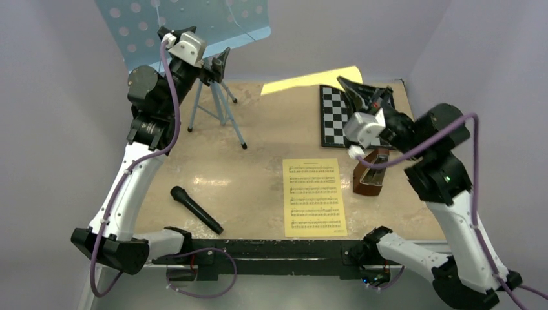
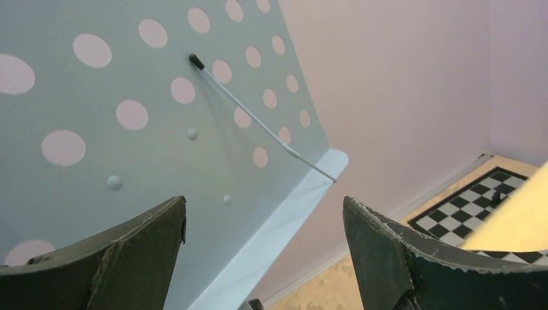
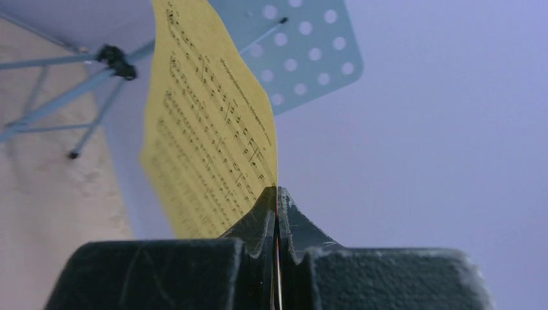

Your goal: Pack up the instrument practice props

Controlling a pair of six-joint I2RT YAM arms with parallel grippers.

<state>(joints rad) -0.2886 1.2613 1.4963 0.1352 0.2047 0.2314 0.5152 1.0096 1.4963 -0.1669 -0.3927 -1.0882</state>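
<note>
Yellow sheet (image 3: 213, 129) is pinched by its edge in the clamped right gripper (image 3: 276, 194), held aloft near the chessboard (image 1: 336, 123). Left gripper (image 2: 263, 213) is spread wide, empty, before the stand tray (image 2: 148, 168). The sheet is best lowered flat, creasing avoided.

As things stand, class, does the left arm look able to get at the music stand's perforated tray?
Probably yes: the left gripper is open and faces the tray close up, with nothing between them.
</note>
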